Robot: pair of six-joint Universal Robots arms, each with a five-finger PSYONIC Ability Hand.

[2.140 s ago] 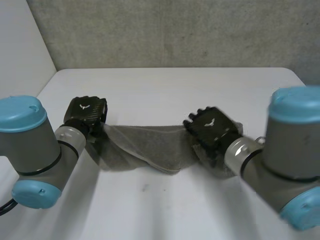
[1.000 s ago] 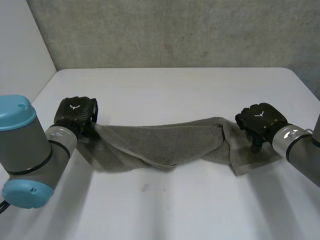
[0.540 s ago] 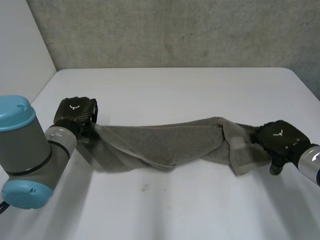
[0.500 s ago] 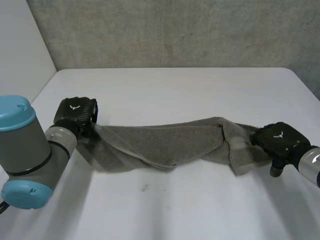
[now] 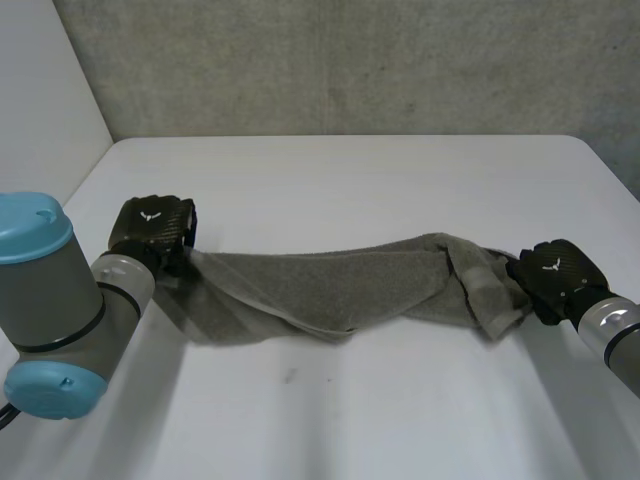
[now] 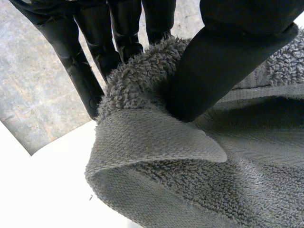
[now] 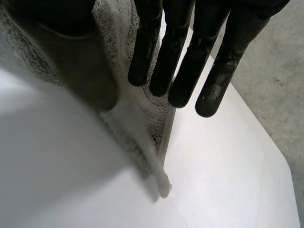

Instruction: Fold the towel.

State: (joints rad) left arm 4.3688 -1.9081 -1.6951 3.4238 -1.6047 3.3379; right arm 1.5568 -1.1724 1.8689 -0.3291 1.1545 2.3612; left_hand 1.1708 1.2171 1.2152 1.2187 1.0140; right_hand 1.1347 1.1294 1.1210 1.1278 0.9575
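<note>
Nearest to us is the left arm [image 5: 50, 300] with its blue cap. The left hand [image 5: 152, 228] on the end of it has a solid grip on the towel [image 5: 330, 285]. On its wrist camera we see the thumb [image 6: 223, 57] dug into the fluffy edge and the fingers [image 6: 80, 61] on the far side of that edge, so the cloth is pinched between them. A rolled lip of towel curls just under the thumb, with the white surface [image 5: 350, 180] right below it.

On the other side, the right arm [image 5: 615, 335] comes in low, and the right hand [image 5: 555, 275] holds the opposite end of the towel. Its wrist camera shows the fingers [image 7: 185, 57] straight and laid along one face of the cloth. The thumb is on the other face, so we'd call that a flat pinch, not a fist. The hemmed corner hangs just past the fingertips.

Between the two hands the grey towel is drawn out long and bunched, more like a loose rope than a flat sheet. A flap sags toward us close to the left hand, and there's a twisted fold right beside the right hand. The middle looks to be resting on the surface.

Past the hands it's just more white surface, then the rough grey wall [image 5: 350, 60] behind it.
</note>
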